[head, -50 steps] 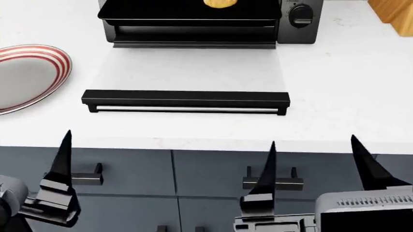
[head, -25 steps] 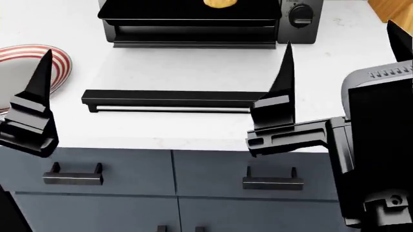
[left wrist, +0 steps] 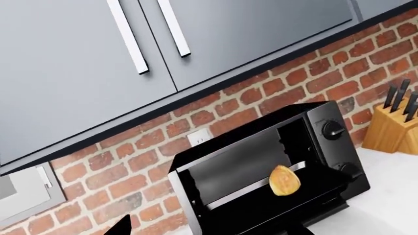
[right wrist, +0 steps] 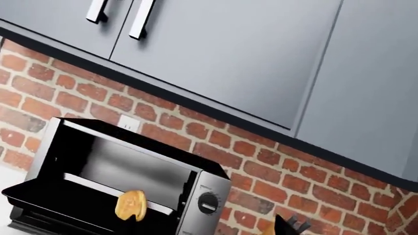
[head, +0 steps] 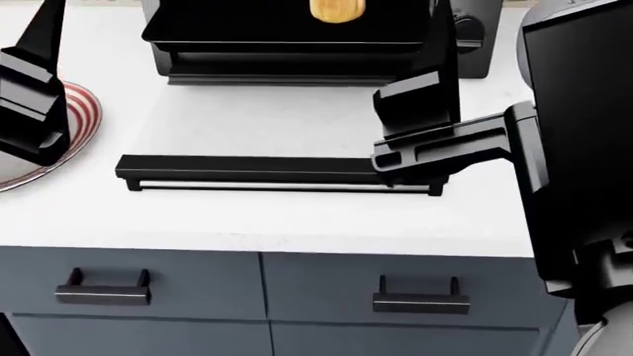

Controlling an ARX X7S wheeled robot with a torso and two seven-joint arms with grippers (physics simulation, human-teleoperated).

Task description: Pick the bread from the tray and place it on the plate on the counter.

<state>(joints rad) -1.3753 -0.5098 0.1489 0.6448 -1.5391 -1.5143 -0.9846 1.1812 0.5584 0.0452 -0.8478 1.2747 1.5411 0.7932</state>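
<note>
The bread (head: 336,9), a golden-brown roll, lies on the black tray (head: 247,30) pulled out of the toaster oven at the back. It also shows in the left wrist view (left wrist: 285,179) and the right wrist view (right wrist: 130,205). The striped plate (head: 81,111) sits on the white counter (head: 296,222) at the left, partly behind my left gripper's finger (head: 41,59). My left gripper (left wrist: 209,227) is open and empty, raised above the plate. My right gripper (right wrist: 205,223) is open and empty, its finger (head: 435,74) raised right of the tray, short of the bread.
A black bar handle with a silver strip (head: 277,172) lies across the counter in front of the toaster oven (right wrist: 205,196). A wooden knife block (left wrist: 392,129) stands right of the oven. Brick wall and grey cupboards rise behind. Drawers (head: 138,297) sit below the counter.
Both arms have risen from below the counter's front edge to above the counter and moved toward the oven. The left finger now overlaps the plate.
</note>
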